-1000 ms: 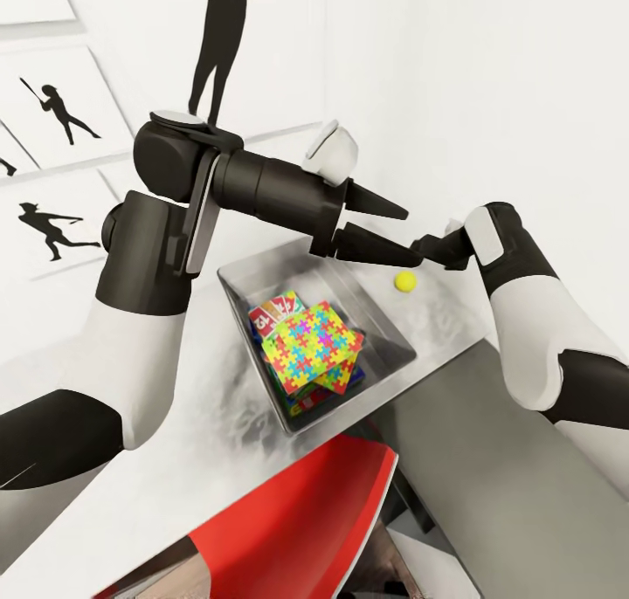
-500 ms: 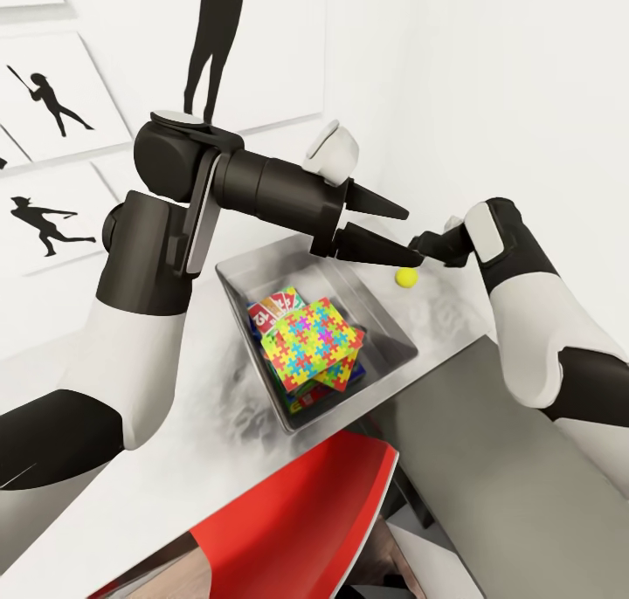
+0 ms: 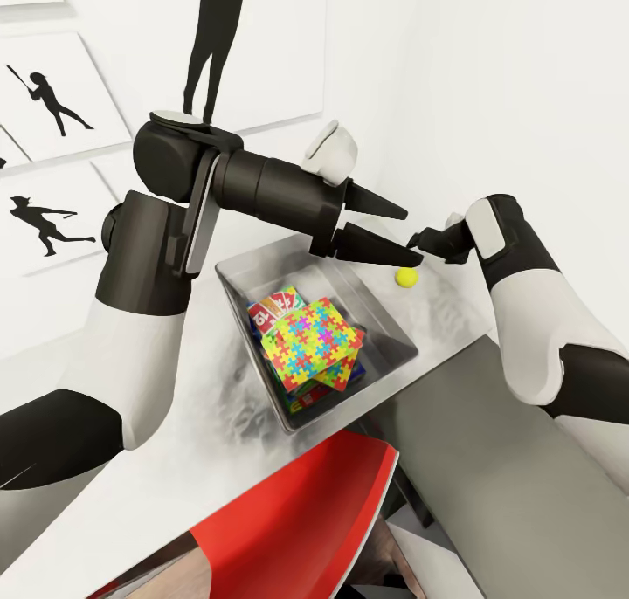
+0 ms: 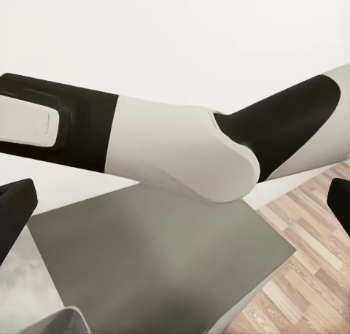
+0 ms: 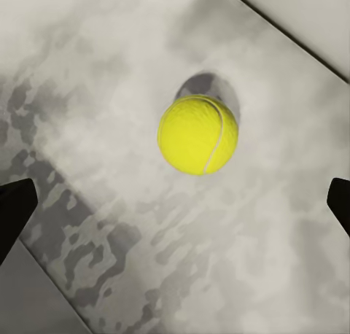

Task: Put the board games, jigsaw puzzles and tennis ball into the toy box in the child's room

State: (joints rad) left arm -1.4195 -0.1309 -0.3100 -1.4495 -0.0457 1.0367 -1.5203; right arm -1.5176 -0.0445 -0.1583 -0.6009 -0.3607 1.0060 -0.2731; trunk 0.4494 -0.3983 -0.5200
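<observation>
The tennis ball (image 3: pixel 406 277) (image 5: pixel 198 134) rests on the pale grey table (image 3: pixel 201 398), just beyond the toy box (image 3: pixel 387 322). My right gripper (image 3: pixel 434 243) (image 5: pixel 177 206) hovers open just above the ball, which sits slightly ahead of the fingertips. Inside the toy box a jigsaw puzzle (image 3: pixel 313 337) lies tilted on top, with a second one (image 3: pixel 339 375) peeking out beneath. A board game (image 3: pixel 275 309) with a red logo shows under them. My left gripper (image 3: pixel 411 232) is open and empty, held above the box's far end, partly hiding the right fingers.
A red chair (image 3: pixel 297 512) stands against the table's near edge. The lower dark grey table section (image 3: pixel 489 459) (image 4: pixel 160 261) runs under my right arm (image 4: pixel 182 152). A white wall with black silhouette pictures (image 3: pixel 52 110) rises right behind the table. Wood floor (image 4: pixel 306 276) lies beyond.
The right gripper has crept slightly up and away over the ball. The head view shifted a little. The left arm, ball and box contents are as before.
</observation>
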